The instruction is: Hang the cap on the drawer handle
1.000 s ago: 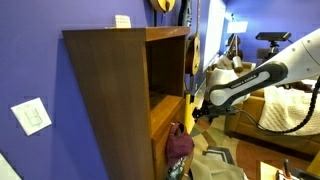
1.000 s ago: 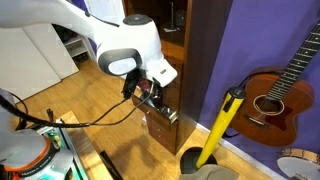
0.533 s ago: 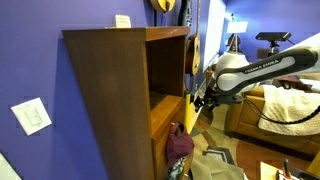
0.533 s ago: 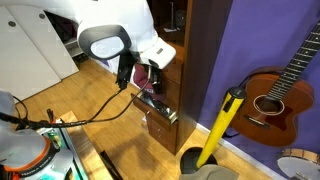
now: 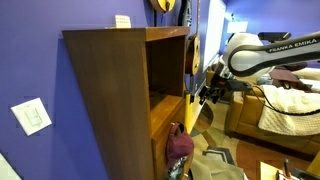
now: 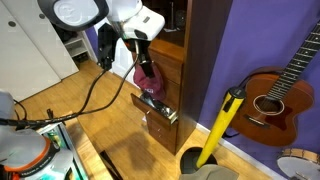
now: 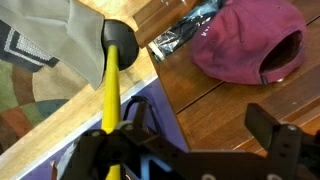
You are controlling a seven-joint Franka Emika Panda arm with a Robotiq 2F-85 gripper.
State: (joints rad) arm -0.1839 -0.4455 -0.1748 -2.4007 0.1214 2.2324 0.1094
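Jaws are seen spread wide with nothing between them in the wrist view. The gripper (image 7: 190,150) is held off the cabinet (image 5: 110,90) front, above the cap (image 7: 250,45). The cap is slumped against the cabinet's wood front, clear of the jaws, and in an exterior view it sits just above the pulled-out drawer (image 6: 160,132). The drawer handle can be made out. A yellow pole (image 7: 110,95) is seen by the cabinet foot.

Cap (image 7: 245,50): maroon cloth, matt, softly creased. Cabinet (image 5: 110,90): dark-brown wood, smooth, low sheen. Wrapper (image 7: 185,30) beside cap: crinkled dark film, glossy. Arm shell (image 5: 250,55): white plastic, glossy. Guitar (image 6: 285,95): varnished wood, glossy. Wall (image 5: 40,60): purple paint, matt.
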